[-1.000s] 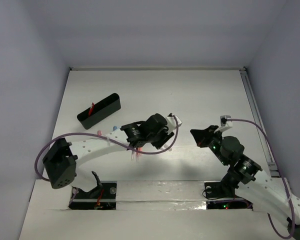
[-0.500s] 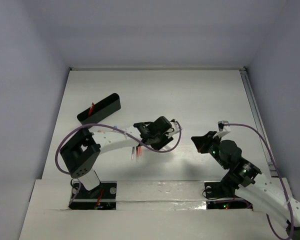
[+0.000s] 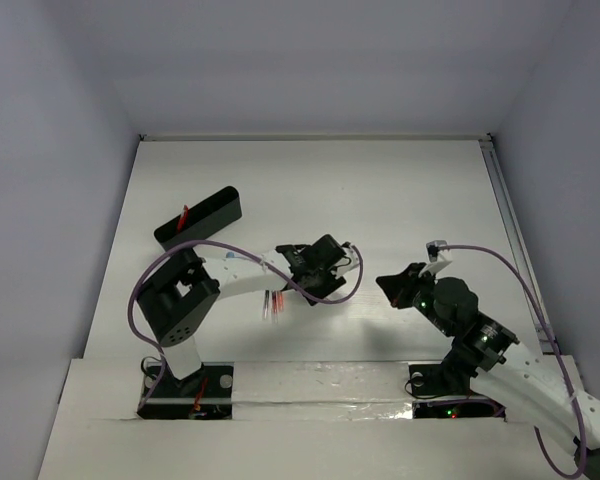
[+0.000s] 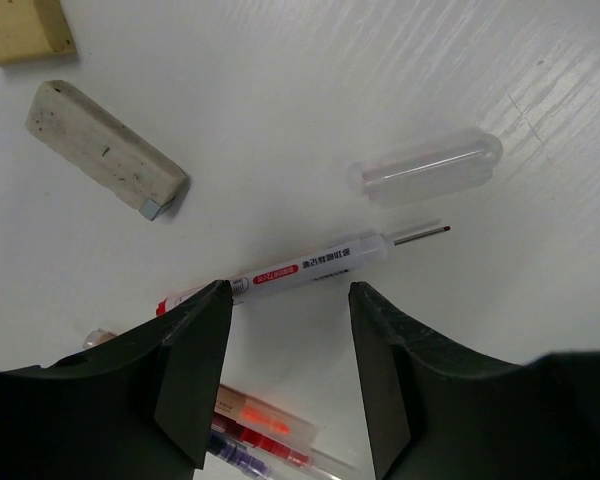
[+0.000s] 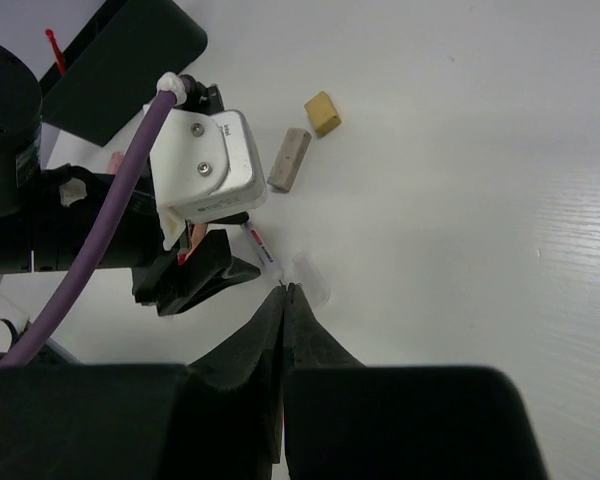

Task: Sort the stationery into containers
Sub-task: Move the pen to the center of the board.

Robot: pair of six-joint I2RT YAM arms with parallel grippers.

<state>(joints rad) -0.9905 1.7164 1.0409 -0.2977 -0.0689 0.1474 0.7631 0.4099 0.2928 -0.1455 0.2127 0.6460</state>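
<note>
**Sorting barely begun: one red piece boxed, the rest loose**

Stationery lies mostly unsorted, as far as the views show. The long black box [image 3: 198,221] sits near the left edge of the worktop [image 3: 400,190], towards the far side, and only a thin red piece [image 3: 184,217] shows sticking up from it. What else is inside cannot be seen.

The rest lies loose around the middle of the worktop. The left wrist view shows a white pen with a red label [image 4: 310,268], tip bared, and a clear cap [image 4: 425,167] just beside it but apart. A grey-white eraser [image 4: 105,150] and a tan block [image 4: 25,30] lie a little further off. More pens in red and purple [image 4: 260,435] lie below the fingers.

The left claw [image 4: 288,300] is spread above the white pen, both fingers along the same long side of it, and grips nothing. By my reading the white pen is the next item to pick up. The right claw [image 5: 283,300] is pressed together and empty, and it hangs near the same cluster.

At least the pens, the cap and both blocks are left to sort. No second container is in view, so I cannot tell where the blocks should go.
</note>
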